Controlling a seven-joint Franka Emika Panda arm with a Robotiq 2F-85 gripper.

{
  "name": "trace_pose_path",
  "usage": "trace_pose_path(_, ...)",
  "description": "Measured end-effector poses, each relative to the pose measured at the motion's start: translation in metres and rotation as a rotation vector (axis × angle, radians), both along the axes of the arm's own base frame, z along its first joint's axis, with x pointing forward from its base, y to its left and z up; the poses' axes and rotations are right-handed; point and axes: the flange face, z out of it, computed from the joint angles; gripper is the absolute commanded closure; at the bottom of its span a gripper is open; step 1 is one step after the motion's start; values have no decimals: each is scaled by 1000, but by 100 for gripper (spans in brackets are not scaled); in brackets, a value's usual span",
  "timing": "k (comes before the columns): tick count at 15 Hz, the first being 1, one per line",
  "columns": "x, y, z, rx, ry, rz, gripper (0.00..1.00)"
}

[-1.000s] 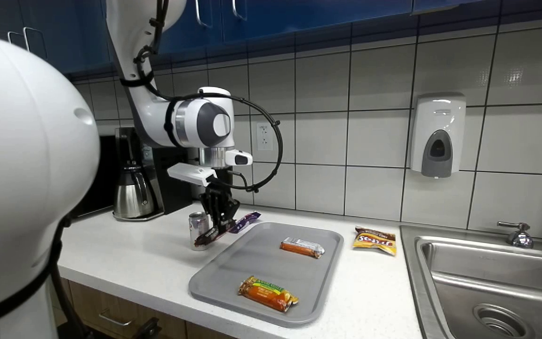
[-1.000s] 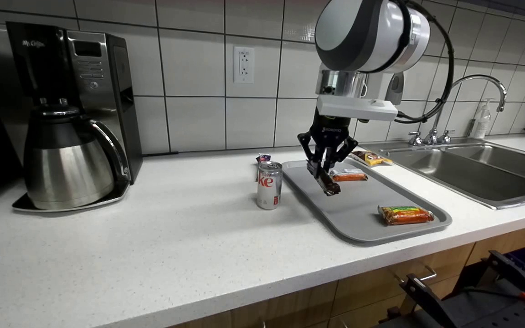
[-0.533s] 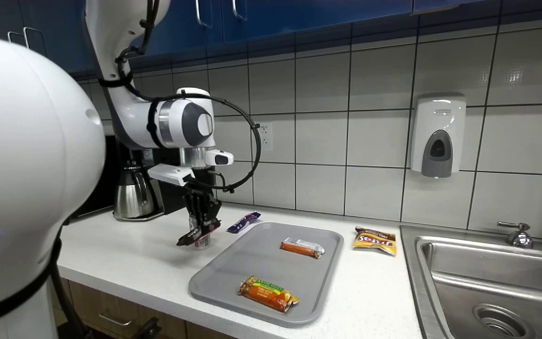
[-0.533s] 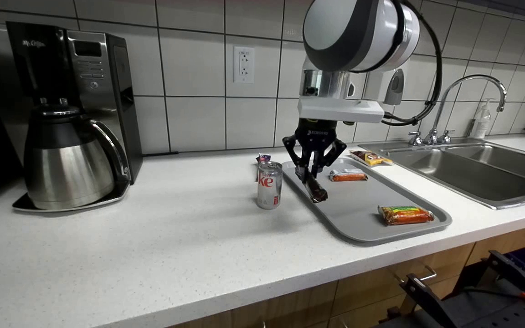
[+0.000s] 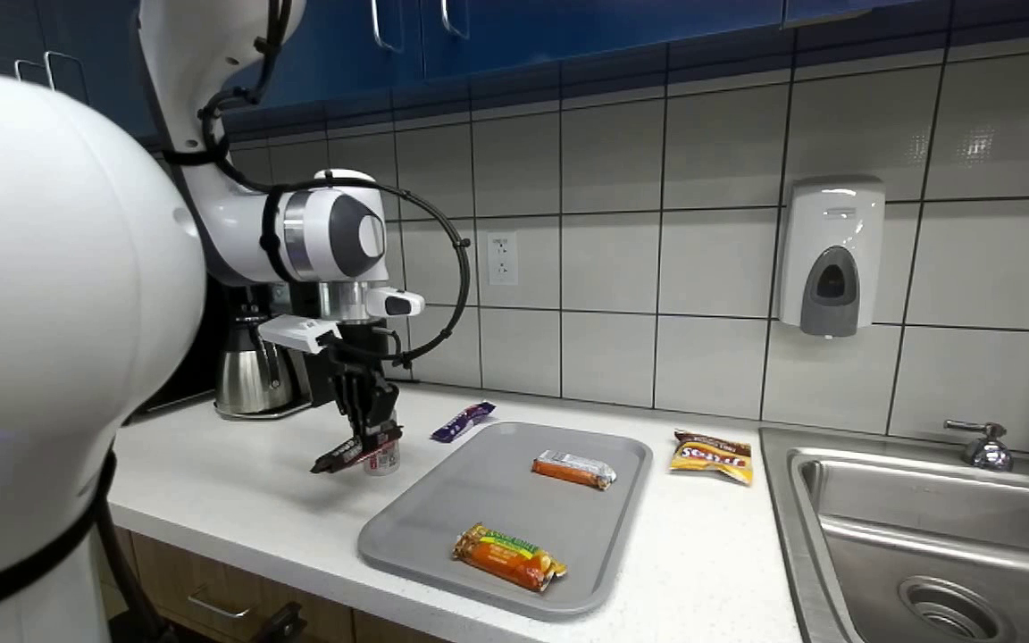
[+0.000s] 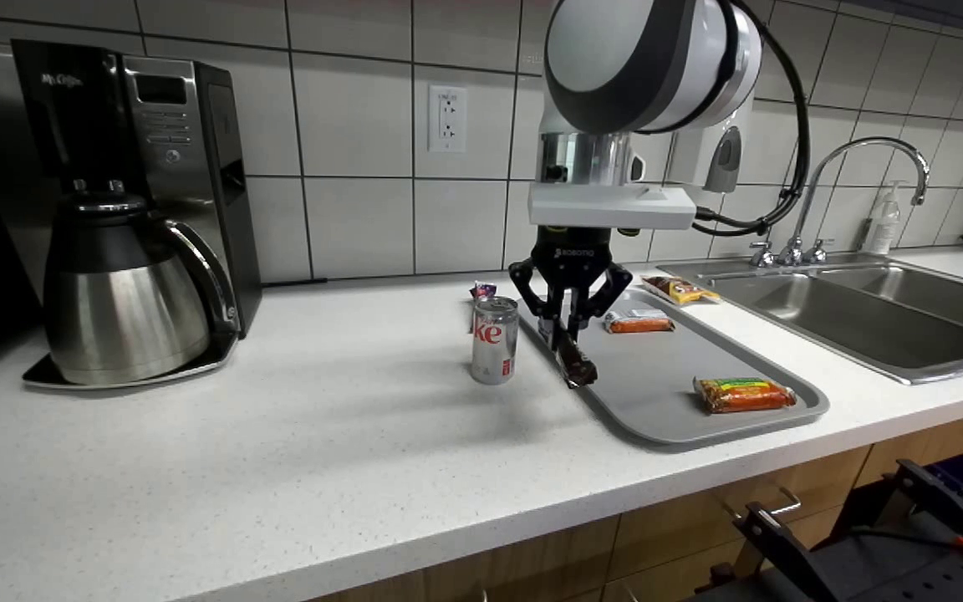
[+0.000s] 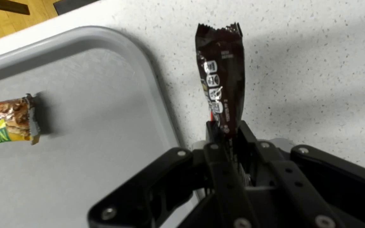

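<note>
The robot's fingers pinch a snack bar in a dark brown wrapper, closed down to little more than its thickness, its loose end jutting over the white bench just beside the rim of a grey tray. A silver soda can stands upright close by, partly hidden behind the bar in an exterior view. The grip looks off-centre, so the slick wrapper could twist or slide free if bumped; a sideways swing of the arm risks toppling the can, and a low pass could snag the loose end on the tray's rim. On the tray lie an orange-and-silver bar and a green-and-orange bar, while a purple packet rests just outside it and a yellow packet sits between tray and sink. The speckled bench runs along a white tiled wall, with a coffee maker and its steel pot well apart from the sink, a soap dispenser mounted on the tiles, blue cupboards overhead and wooden drawers below.
</note>
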Motion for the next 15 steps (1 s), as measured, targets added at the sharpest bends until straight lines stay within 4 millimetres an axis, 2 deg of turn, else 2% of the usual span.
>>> trace_pose_path(9, -24, 15, -9, -15, 46, 44, 96)
trace_pose_path(15, -30, 22, -15, -18, 61, 62, 96)
